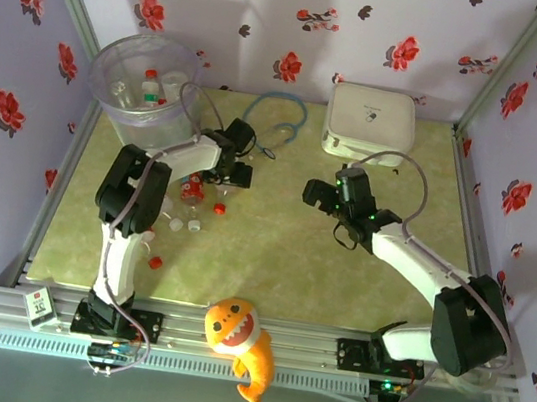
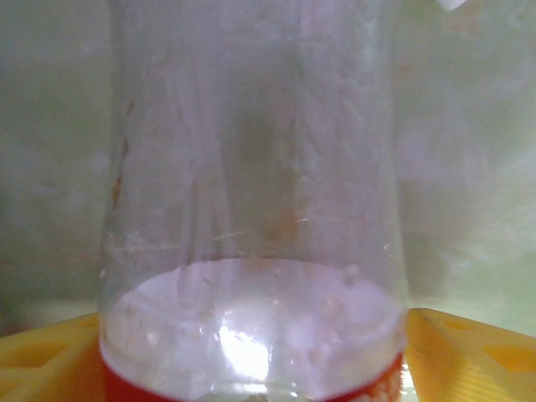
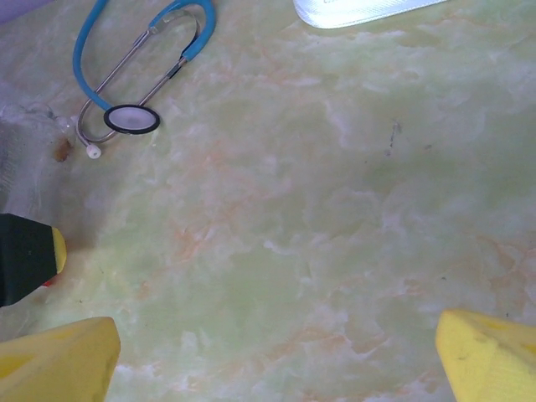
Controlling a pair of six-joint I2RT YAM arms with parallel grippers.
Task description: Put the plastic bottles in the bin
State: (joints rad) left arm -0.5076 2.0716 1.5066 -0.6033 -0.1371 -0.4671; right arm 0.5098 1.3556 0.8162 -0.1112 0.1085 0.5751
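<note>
A clear plastic bottle (image 2: 251, 209) with a red label band stands close up in the left wrist view, between my left gripper's (image 2: 251, 373) yellow fingers (image 2: 469, 352), which are closing on its sides. In the top view the left gripper (image 1: 235, 173) is over the table just right of the bin (image 1: 111, 102), a round translucent bucket with several bottles (image 1: 150, 90) inside. More bottles (image 1: 189, 190) lie by the left arm. My right gripper (image 1: 322, 197) hovers open at mid-table, and its fingers (image 3: 59, 360) have only bare table between them.
A blue stethoscope (image 3: 138, 75) lies at the back centre, and a white square case (image 1: 369, 120) stands at the back right. Red caps (image 1: 219, 209) on bottles show near the left arm. An orange plush fish (image 1: 240, 338) sits on the front rail.
</note>
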